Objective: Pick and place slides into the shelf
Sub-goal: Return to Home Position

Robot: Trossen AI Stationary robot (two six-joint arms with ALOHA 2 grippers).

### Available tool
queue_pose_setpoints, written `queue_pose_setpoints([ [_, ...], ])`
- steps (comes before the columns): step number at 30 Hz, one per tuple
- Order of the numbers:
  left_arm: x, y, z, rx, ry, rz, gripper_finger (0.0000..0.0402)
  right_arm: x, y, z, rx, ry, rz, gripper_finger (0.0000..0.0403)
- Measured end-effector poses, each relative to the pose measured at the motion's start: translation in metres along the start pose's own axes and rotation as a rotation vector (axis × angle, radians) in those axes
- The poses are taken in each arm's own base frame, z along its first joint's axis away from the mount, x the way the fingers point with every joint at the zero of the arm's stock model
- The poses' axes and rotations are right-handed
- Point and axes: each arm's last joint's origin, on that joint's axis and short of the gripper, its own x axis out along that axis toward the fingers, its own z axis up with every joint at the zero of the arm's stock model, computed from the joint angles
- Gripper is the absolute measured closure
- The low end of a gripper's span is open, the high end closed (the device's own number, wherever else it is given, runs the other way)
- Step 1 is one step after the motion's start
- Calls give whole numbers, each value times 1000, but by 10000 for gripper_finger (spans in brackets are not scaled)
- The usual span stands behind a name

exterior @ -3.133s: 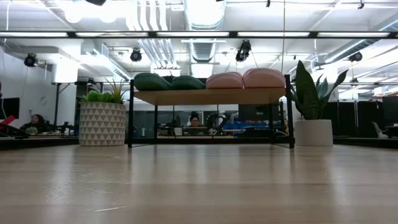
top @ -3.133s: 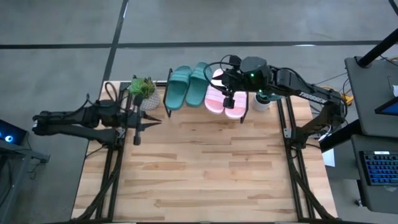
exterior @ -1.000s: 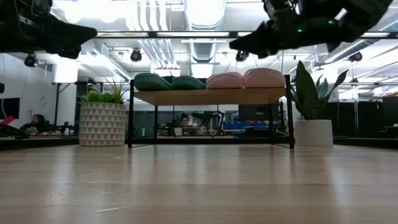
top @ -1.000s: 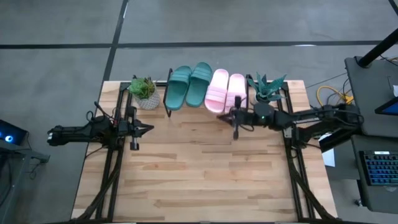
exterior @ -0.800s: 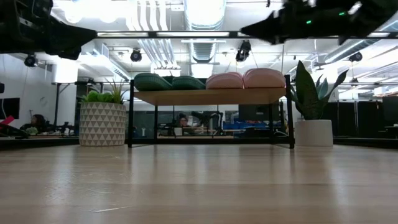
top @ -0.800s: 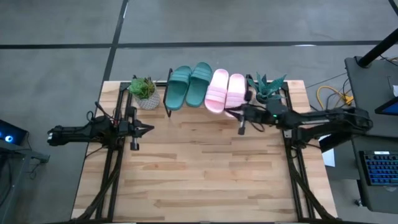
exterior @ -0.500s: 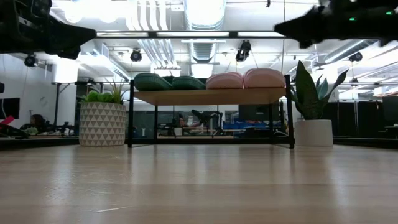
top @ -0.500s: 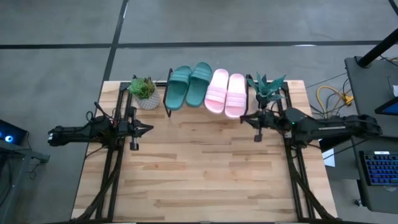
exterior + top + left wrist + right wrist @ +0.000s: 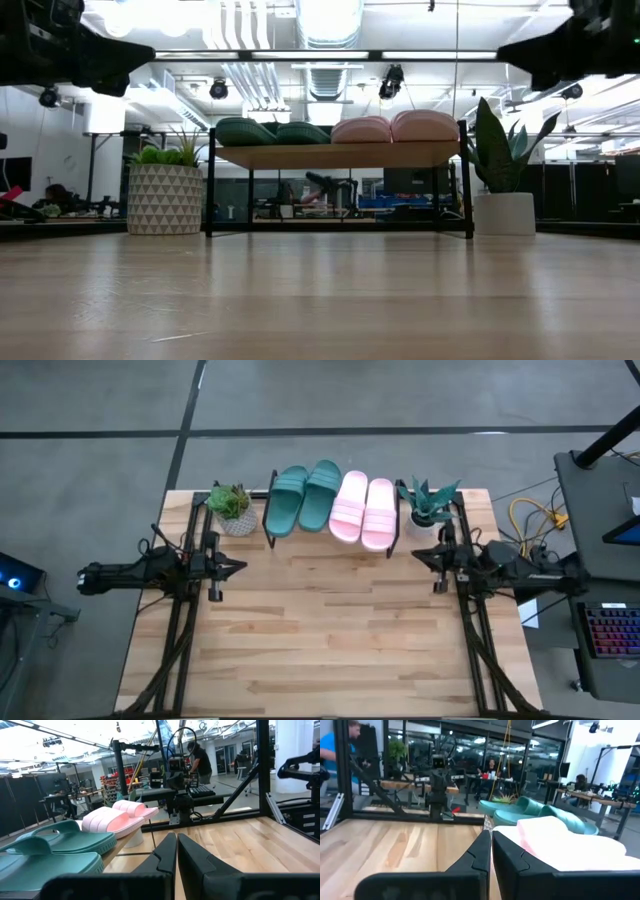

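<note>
Right tool (image 9: 421, 553) withdrawn to table (image 9: 330, 630) edge; four slides (image 9: 362, 510) on shelf (image 9: 340, 155).

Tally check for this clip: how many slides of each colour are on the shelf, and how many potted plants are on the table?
Green slides: 2
Pink slides: 2
Potted plants: 2
Total: 6 things. All 4 slides lie side by side on the shelf, with one plant at each end.

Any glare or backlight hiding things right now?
Low view: ceiling lights backlight the left arm and right arm into silhouettes; slides on the shelf read fine. Left wrist view: ceiling washed out. High view: even light, no glare.
</note>
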Motion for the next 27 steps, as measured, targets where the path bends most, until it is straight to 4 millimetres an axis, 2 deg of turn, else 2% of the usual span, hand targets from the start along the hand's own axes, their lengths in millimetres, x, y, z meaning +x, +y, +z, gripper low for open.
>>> queue_pose_setpoints([
  [3,0,0,0,-2,0,0,402,-9,-2,-1,5,-16,-11,394],
  [8,0,0,0,-3,1,0,402,-5,1,-7,21,40,6,395],
  [18,1,-1,-7,-143,72,-7,402,-2,8,-40,80,97,91,394],
  [20,1,-2,-8,-166,83,-7,402,-2,9,-41,73,85,87,394],
  [27,3,-6,-29,-169,113,-14,402,-2,8,-40,66,80,85,394],
])
